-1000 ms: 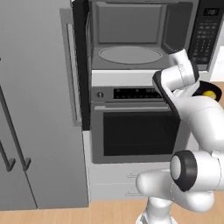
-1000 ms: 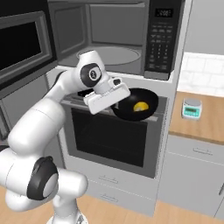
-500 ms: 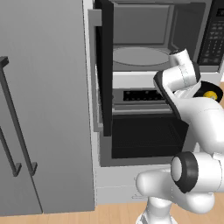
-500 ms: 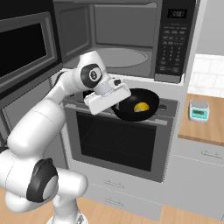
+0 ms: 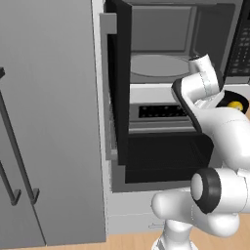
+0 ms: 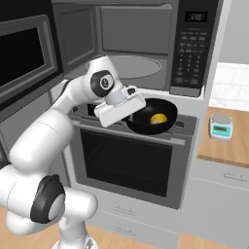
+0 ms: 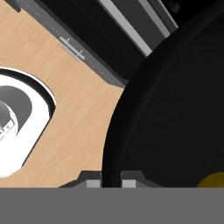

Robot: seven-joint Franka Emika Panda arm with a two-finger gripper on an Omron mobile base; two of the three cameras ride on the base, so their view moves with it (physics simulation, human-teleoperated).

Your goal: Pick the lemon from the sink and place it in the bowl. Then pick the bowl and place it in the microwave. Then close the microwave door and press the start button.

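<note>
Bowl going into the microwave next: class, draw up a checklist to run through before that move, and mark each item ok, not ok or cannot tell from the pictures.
1. Gripper clamped on the rim of the bowl: ok, a finger sits on each side of the rim in the hand view.
2. Lemon inside the bowl: ok.
3. Microwave door swung open: ok.
4. Turntable bare: ok.
5. Bowl raised to the level of the cavity floor: not ok, it hangs lower, in front of the oven's control strip.
6. Bowl held level: cannot tell.
</note>
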